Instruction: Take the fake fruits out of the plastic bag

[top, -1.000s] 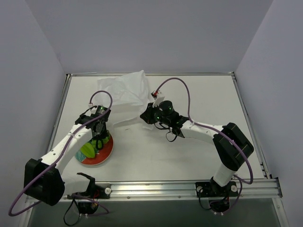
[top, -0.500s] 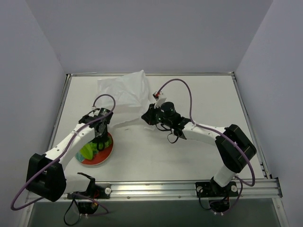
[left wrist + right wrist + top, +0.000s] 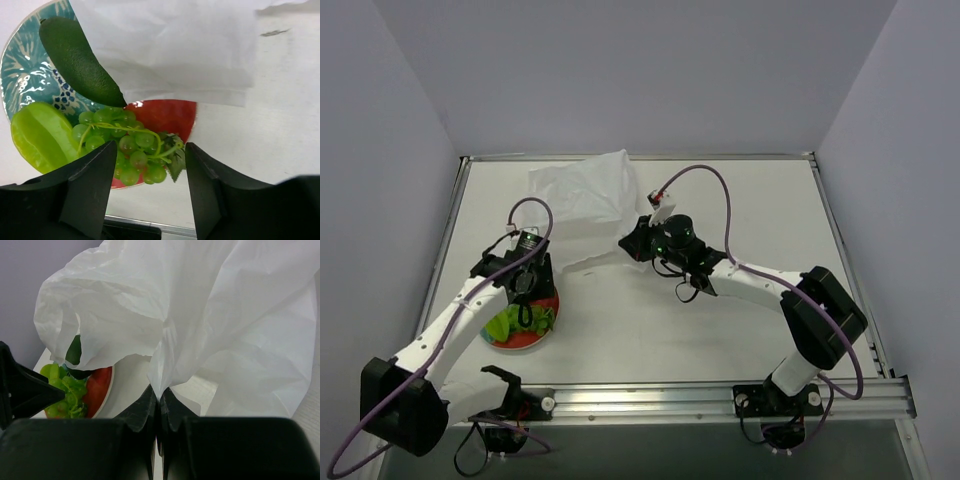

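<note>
Currently left claw [image 3: 150,150] parted above glossy grape bunch [image 3: 120,135]; right claw [image 3: 159,402] pinching wrinkled plastic bag [image 3: 225,315].

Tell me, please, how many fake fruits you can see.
3, all on the plate: the dark green fruit partly under the plastic bag, the ridged yellow-green fruit beside it, the grape bunch by the red rim. The bag could hide more.
</note>
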You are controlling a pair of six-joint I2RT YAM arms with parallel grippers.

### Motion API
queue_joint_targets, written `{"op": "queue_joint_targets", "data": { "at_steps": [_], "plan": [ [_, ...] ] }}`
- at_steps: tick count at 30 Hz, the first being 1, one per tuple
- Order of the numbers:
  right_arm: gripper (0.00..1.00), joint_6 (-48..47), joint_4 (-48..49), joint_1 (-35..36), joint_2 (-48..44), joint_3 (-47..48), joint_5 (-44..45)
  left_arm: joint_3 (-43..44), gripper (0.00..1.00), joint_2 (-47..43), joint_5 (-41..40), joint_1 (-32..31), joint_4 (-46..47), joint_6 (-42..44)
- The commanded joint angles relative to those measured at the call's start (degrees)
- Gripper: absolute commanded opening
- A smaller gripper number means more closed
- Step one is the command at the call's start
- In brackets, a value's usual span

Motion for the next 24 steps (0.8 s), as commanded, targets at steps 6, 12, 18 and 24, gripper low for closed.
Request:
{"op": "queue_joint_targets", "data": {
  "at_steps": [6,12,18,24],
  "plan": [
    [0.09,-0.2,1.9,1.0,-0.9,-0.3,2.6,3.8,0.71,-9.9,7.0,-0.3,5.7,2.7],
    [0.13,-0.5,0.9,1.4,-1.3,-0.6,3.9,8.2,0.80,-18.6,5.0,-0.3,8.3,6.7],
    [0.22,-1.4,-0.5,1.7,-2.5,-1.4,4.1,13.1,0.91,-25.3,4.3,-0.2,9.2,7.4],
    [0.64,-2.9,-5.1,1.8,-8.9,-2.3,7.4,15.1,0.96,-32.6,3.6,-0.1,11.1,8.7]
  ]
}}
